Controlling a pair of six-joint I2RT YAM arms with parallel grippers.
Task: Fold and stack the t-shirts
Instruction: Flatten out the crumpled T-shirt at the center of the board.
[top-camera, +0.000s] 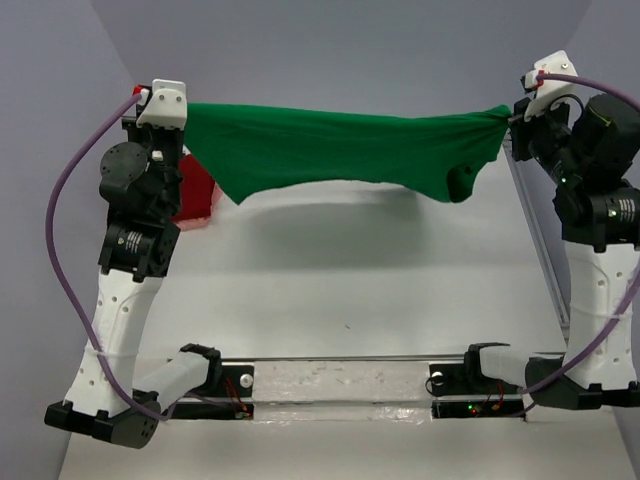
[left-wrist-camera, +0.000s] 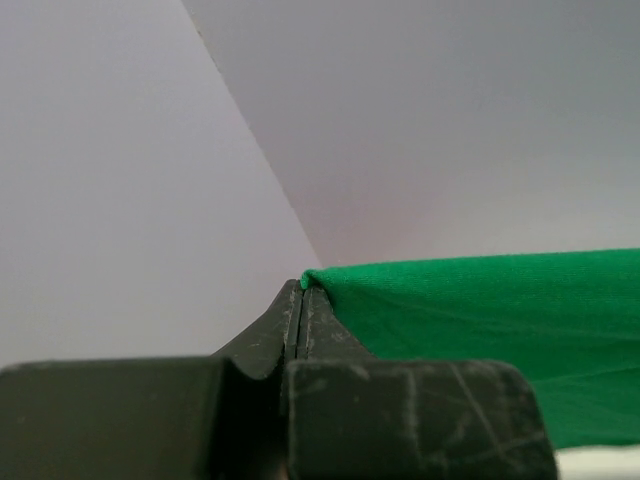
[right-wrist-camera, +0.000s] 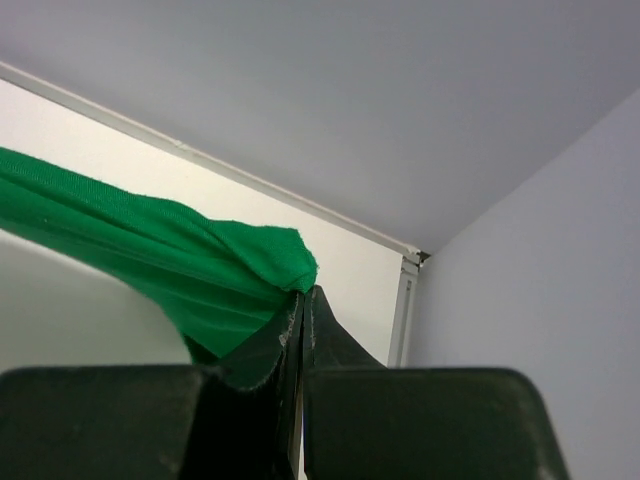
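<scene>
The green t-shirt (top-camera: 340, 150) is stretched sideways above the counter (top-camera: 350, 300), its ends clamped by the left end effector (top-camera: 186, 108) and the right end effector (top-camera: 510, 113).

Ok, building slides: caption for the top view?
Left claw and right claw hold the green t-shirt spread above the table.

A white desk (top-camera: 350, 290) forms the base of a pale enclosure. Behind the desk rises a plain lilac-grey back wall (top-camera: 340, 50). Matching panels stand as the left wall (top-camera: 40, 150) and the right wall (top-camera: 615, 30). A thin metal strip (top-camera: 540, 250) runs along the desk's right edge. The light is soft and even, casting a faint shadow (top-camera: 330, 215) on the desk's far half.
</scene>
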